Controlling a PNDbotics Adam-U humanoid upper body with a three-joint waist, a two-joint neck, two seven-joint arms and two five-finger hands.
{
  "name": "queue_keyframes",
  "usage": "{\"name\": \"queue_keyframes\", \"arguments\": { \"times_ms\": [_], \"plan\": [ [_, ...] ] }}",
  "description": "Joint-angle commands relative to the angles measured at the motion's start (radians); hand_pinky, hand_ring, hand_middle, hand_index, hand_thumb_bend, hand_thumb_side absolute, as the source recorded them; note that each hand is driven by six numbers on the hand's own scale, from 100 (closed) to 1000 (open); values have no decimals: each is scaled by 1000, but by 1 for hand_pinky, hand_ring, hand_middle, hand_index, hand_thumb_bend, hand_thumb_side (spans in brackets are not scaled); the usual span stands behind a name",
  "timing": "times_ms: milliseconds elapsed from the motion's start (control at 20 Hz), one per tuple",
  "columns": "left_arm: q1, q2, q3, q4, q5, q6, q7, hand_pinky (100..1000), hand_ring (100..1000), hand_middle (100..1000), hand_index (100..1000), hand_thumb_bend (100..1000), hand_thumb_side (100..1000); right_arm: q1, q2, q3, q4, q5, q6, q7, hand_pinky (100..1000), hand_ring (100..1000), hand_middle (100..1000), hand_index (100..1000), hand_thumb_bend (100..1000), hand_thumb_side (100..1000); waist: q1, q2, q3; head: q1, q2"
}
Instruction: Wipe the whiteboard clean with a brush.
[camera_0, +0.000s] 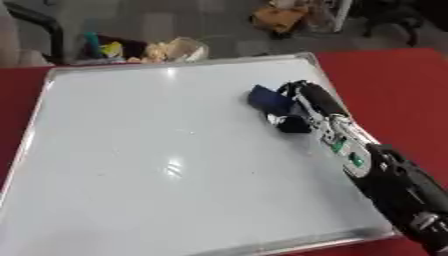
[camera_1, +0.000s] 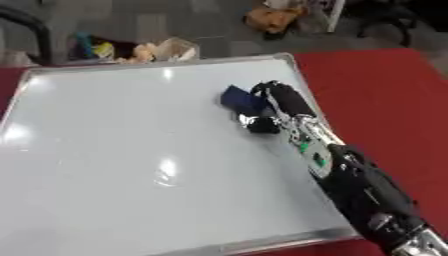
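Observation:
A large whiteboard with a silver frame lies flat on a red table; its surface looks blank apart from glare. My right hand reaches in from the lower right over the board's upper right part. Its fingers are curled round a dark blue brush, which rests against the board near the right edge. The left hand shows in neither view.
The red table extends to the right of the board and shows at the far left. Beyond the table's far edge, on the grey floor, lie a pile of bags and a yellow object.

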Motion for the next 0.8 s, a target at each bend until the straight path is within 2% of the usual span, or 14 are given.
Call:
{"name": "queue_keyframes", "arguments": {
  "times_ms": [50,250,800],
  "plan": [
    [-8,11,0,-19,2,-2,-5,433,595,511,645,307,915,10,45,50,12,13,-6,28,500,686,526,771,223,528,6,-6,11,-8,3],
    [-6,10,1,-20,3,-2,-6,433,595,511,645,307,915,-2,67,107,-23,59,-47,66,501,687,526,772,220,528,6,-8,9,-6,5],
    [-5,9,0,-20,4,-2,-7,433,596,510,645,307,915,-15,82,145,-64,92,-78,91,502,687,527,772,204,529,5,-12,10,-7,6]
  ]
}}
